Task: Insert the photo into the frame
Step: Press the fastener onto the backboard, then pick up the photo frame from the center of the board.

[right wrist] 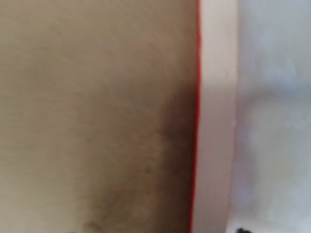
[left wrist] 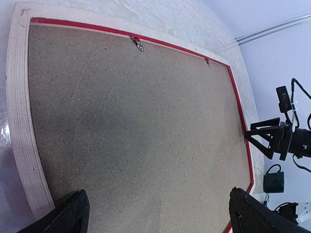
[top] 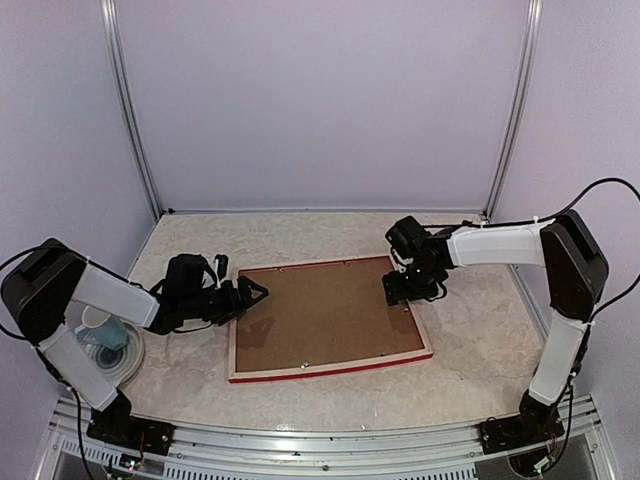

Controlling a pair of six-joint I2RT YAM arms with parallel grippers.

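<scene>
Reaches low and inward with the left white-and-black arm (top: 110, 295), elbow folded back near its base; holds the left black two-finger pincer (top: 252, 294) level and pointing right, fingers (left wrist: 73, 213) spread wide; lifts the right white-and-black arm (top: 500, 245) steeply from its base, bends it sharply, stretches the forearm leftward; tips the right black pincer (top: 398, 290) downward at the wrist; leaves its jaws open.
</scene>
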